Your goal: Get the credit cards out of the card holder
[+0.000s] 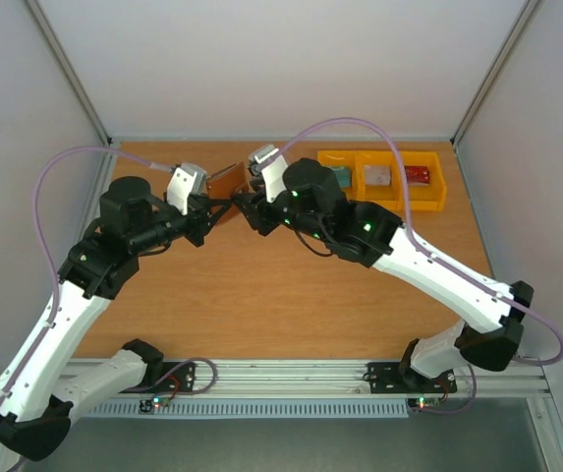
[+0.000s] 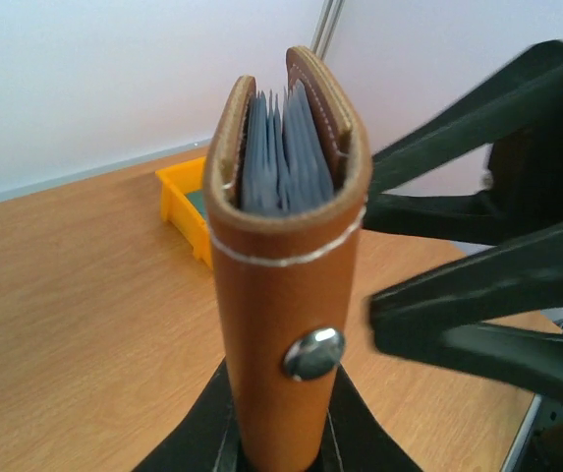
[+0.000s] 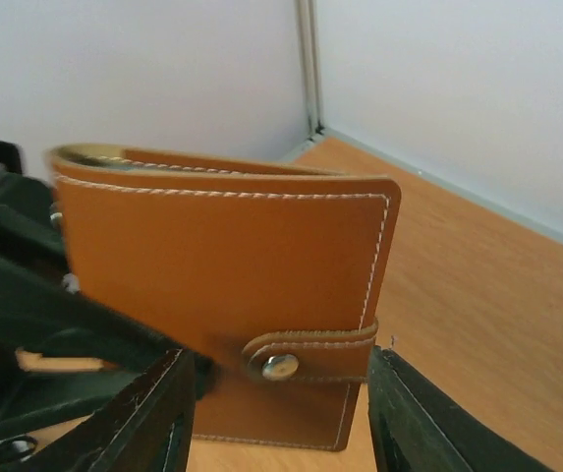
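The brown leather card holder (image 1: 224, 181) is folded, its snap tab (image 3: 310, 352) fastened, and held upright above the table at the back centre. My left gripper (image 1: 215, 205) is shut on its lower end (image 2: 281, 295); blue-grey lining (image 2: 279, 157) shows at the top, with no card visible. My right gripper (image 3: 279, 411) is open, one finger on each side of the holder's lower face, not clamping it. A teal card (image 1: 341, 177), a whitish-grey card (image 1: 377, 176) and a red card (image 1: 419, 175) lie in the yellow bins.
The yellow bin row (image 1: 384, 200) stands at the back right, next to the right arm's wrist; it also shows in the left wrist view (image 2: 185, 200). White walls close in the table at the back and sides. Cables arc over both arms.
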